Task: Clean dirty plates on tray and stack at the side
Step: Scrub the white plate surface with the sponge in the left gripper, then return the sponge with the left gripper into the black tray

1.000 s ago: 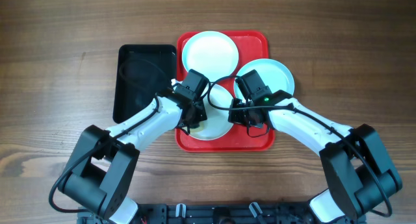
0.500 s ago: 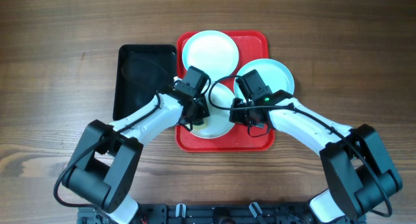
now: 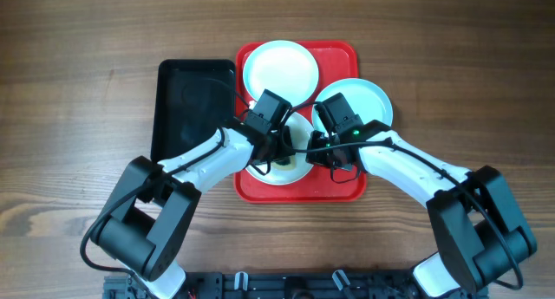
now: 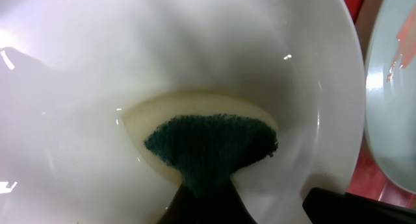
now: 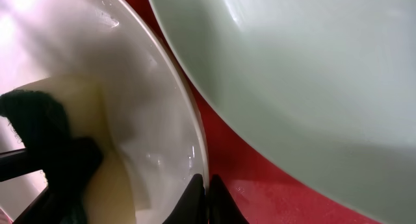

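The red tray (image 3: pixel 347 188) holds three plates. A white plate (image 3: pixel 279 71) lies at its back, a light aqua plate (image 3: pixel 368 98) on its right edge, and a third white plate (image 3: pixel 293 171) at front centre. My left gripper (image 3: pixel 276 157) is shut on a yellow sponge with a dark green pad (image 4: pixel 208 143) and presses it on the front plate (image 4: pixel 97 87). My right gripper (image 5: pixel 207 185) is shut on that plate's right rim (image 5: pixel 130 74), beside the aqua plate (image 5: pixel 312 74). The aqua plate (image 4: pixel 390 100) bears an orange smear in the left wrist view.
A smaller black tray (image 3: pixel 186 100) lies just left of the red tray, under the left arm. Both arms cross over the red tray's front half. Bare wooden table surrounds the trays.
My left gripper has moved right across the front plate with the sponge, towards its middle. The right gripper and the plates have not moved.
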Robot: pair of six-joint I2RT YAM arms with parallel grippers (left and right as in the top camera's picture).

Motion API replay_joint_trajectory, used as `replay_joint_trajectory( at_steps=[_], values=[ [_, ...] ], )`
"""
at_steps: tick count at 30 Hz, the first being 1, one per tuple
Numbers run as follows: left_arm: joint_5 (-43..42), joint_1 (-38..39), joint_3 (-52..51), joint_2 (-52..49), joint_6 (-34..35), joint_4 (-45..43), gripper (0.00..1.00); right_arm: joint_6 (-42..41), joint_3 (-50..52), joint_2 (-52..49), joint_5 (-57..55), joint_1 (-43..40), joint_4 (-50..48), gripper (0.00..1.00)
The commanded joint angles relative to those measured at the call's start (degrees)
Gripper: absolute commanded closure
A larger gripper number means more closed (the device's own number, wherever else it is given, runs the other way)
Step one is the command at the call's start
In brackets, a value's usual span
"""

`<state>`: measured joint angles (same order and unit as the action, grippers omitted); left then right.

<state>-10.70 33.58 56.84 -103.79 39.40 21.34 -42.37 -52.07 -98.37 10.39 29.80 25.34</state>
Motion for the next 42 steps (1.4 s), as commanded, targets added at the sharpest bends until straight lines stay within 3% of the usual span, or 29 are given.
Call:
replay_joint_trajectory(
  at_steps=[1,13,28,32,42],
  values=[
    [-4.09,0.63,-1.20,0.61,0.50,-1.53,0.96,0.35,0.09,-0.66,2.93,0.61,-0.70,0.96],
    [-5.07,-5.75,-0.79,9.81,-0.17,-2.25,0.96,0.35,0.09,-0.66,2.93,0.61,-0.68,0.96],
    [-7.93,-7.08,-0.79,7.67,-1.68,-1.18,0.96,0.37,0.09,-0.66,2.91,0.63,-0.90,0.96],
    [-6.93,-7.45,-0.76,7.69,-6.19,-1.22,0.96,0.35,0.09,-0.66,2.89,0.61,-1.11,0.96],
    [-4.90,-19.08,-0.72,11.08,-9.75,0.17,0.96,0.37,0.09,-0.66,2.91,0.61,-0.94,0.96]
  ],
)
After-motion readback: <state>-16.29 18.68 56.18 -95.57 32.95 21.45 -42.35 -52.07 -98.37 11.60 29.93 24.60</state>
